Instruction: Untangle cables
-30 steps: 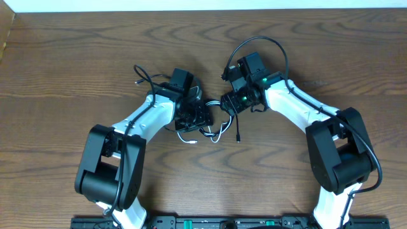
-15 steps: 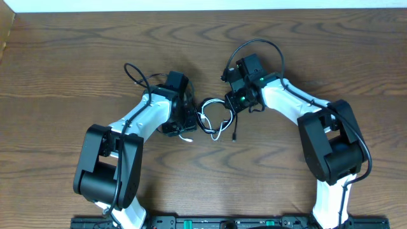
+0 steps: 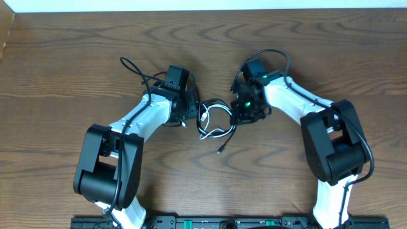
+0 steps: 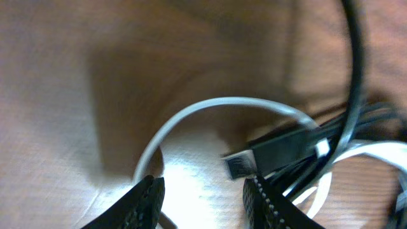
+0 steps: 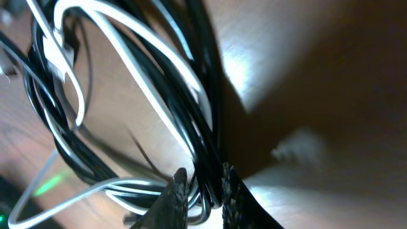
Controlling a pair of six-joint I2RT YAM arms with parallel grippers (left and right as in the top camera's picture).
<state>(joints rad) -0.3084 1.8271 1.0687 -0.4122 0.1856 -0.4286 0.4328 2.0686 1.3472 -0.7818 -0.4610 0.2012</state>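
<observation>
While both arms reach inward over the wooden table (image 3: 63,63), the cables (image 3: 213,121) lie in a small tangled bundle between the two grippers, near the middle of the tabletop. From overhead, white and black loops cross one another there, and one black tail (image 3: 226,141) runs out of the bundle toward the near edge, its end lying loose on the wood.

The left gripper (image 3: 191,109) sits just beside the left side of the bundle. Its wrist view shows the jaws standing partly apart with bare wood between the fingertips and nothing clamped. A white cord (image 4: 210,103) arcs across the table ahead of them and drops toward the left fingertip; whether it touches that fingertip cannot be told. A black plug (image 4: 273,149) lies close to the other fingertip, among several black strands.

The right gripper (image 3: 240,117) is at the right side of the bundle. In its wrist view the fingers (image 5: 180,191) are drawn narrow, pinching a few black strands between them, while white and black loops fan out beyond the grip
</observation>
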